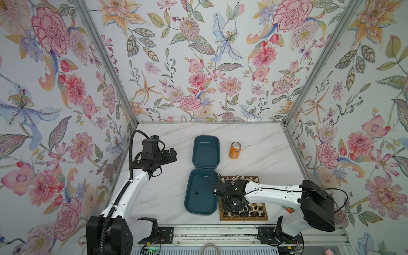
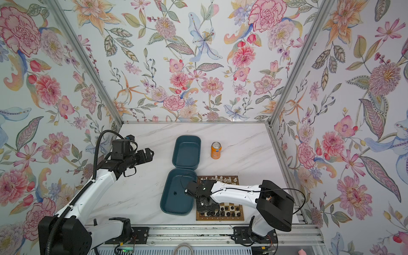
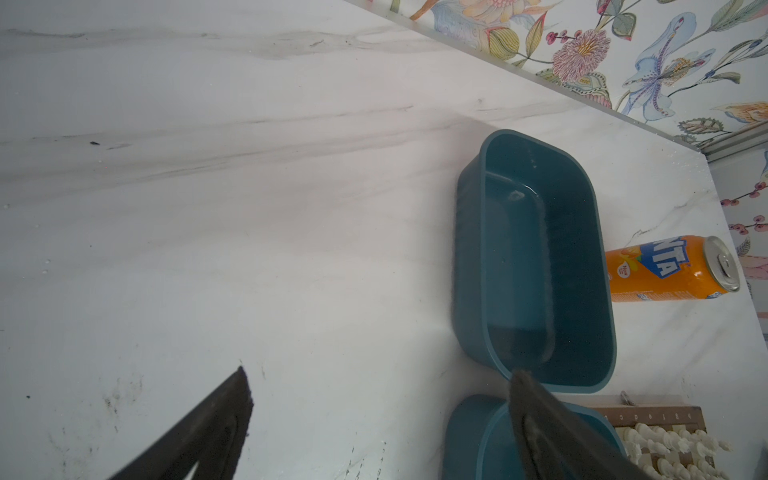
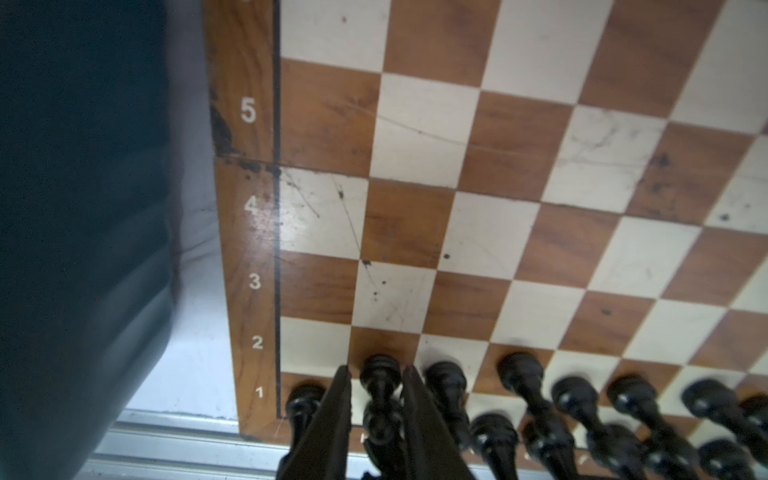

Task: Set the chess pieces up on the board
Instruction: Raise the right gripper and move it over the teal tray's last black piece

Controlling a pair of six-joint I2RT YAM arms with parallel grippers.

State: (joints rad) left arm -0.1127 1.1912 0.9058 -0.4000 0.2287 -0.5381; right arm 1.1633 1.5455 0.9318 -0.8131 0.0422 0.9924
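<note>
Low over the near left corner of the board (image 1: 242, 218) with the right gripper (image 4: 376, 370), fingertips (image 4: 338, 386) parted a little and set either side of one black pawn (image 4: 380, 374). Not clamped, going by a sliver of board visible between pawn and one fingertip; impossible to tell whether touching on the other side. Upright, that pawn, long axis straight up and roughly in line with the fingers, seemingly on the second rank, one file in from the numbered border (image 4: 245, 166). Judged as the set-down of this pawn, calling next for a straight lift away. Tight on both flanks: another black piece (image 4: 446, 380) just beside one finger, a corner piece (image 4: 305, 399) just beside the other, so no sideways drift, or risk toppling the near row of black pieces (image 1: 254, 213). Along the far edge, in both top views, the white pieces (image 1: 237, 177). In the near teal tray (image 1: 199, 206), just beside the board, a small dark speck (image 1: 196, 193), perhaps one piece yet to fetch, too small to tell; nearer the right arm than the left. Well apart over bare marble (image 3: 208, 208) with the left gripper (image 1: 170, 154), fingers spread wide on nothing, left of the far teal tray (image 1: 206, 154), with the orange Fanta can (image 1: 235, 150) on that tray's other side.
</note>
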